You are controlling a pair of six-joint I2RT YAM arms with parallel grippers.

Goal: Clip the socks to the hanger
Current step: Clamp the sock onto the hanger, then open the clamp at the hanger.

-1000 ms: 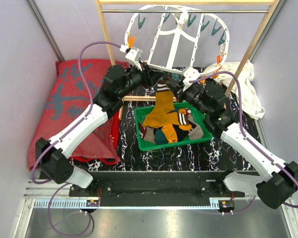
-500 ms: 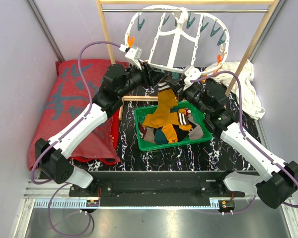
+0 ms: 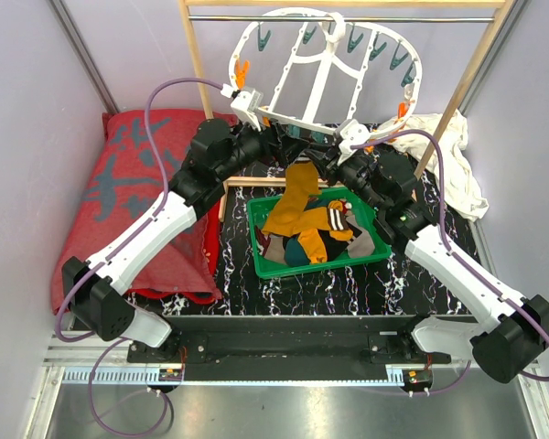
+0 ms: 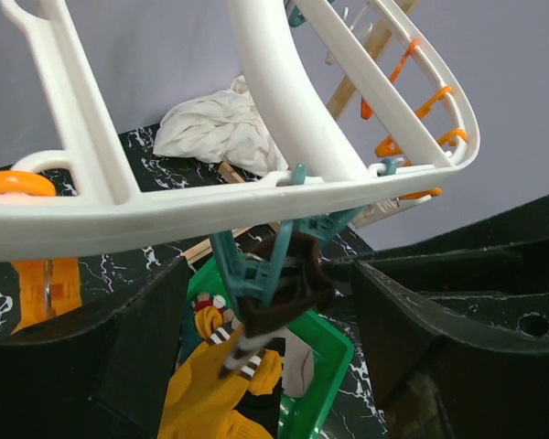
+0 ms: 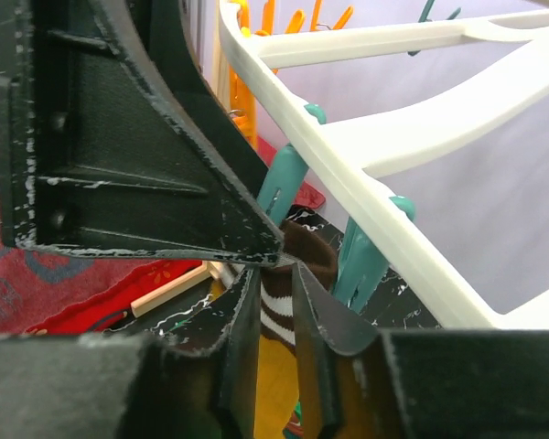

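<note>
Sock: the mustard sock (image 3: pixel 297 197) hangs from a teal peg (image 4: pixel 233 270) on the near rim of the hanger (image 3: pixel 322 82).
Axis: vertical, striped cuff up, toe down in the green basket (image 3: pixel 371 249).
Left gripper (image 4: pixel 270 274): fingers wide apart either side of the peg, released.
Right gripper (image 5: pixel 276 270): parted a little, with the cuff showing through the gap.
Arms: both stretched forward and angled inward, meeting under the rim.
</note>
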